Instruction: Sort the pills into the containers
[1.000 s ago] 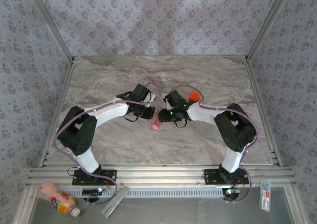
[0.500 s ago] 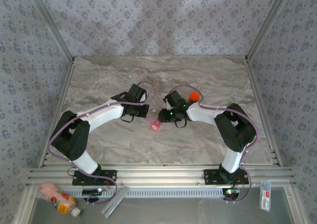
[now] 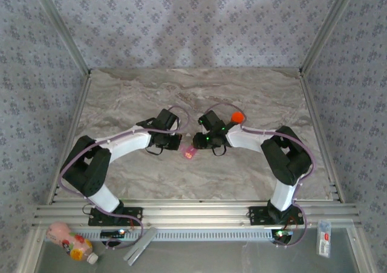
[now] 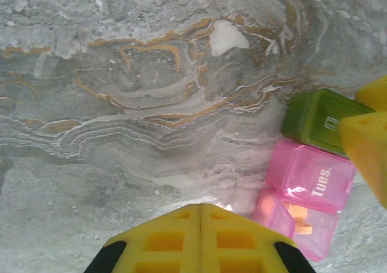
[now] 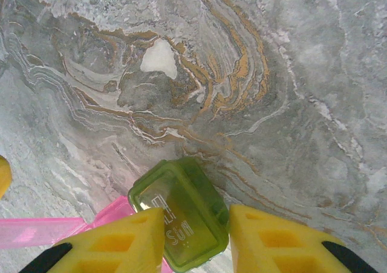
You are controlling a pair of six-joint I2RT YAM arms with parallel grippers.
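Observation:
The pill case (image 3: 190, 153) lies mid-table between both grippers. In the left wrist view its green compartment (image 4: 319, 120) joins a closed pink one marked "Tues." (image 4: 310, 176), and an open pink part below holds an orange pill (image 4: 300, 220). My left gripper (image 4: 201, 206) is shut with nothing in it, just left of the case (image 3: 173, 142). My right gripper (image 5: 195, 228) straddles the green compartment (image 5: 178, 215), marked "SUN", with its yellow fingers (image 5: 121, 243) pressed against both sides. Pink plastic (image 5: 42, 232) pokes out at the left.
A small orange bottle (image 3: 237, 116) stands just behind the right wrist. Off the table, a pink bottle (image 3: 71, 241) lies at the near left and a white packet (image 3: 325, 238) at the near right. Aluminium rails (image 3: 181, 215) border the marble table.
My left wrist has drawn slightly left and toward the near edge, with its shut fingers still beside the case. The right arm and the case have stayed put.

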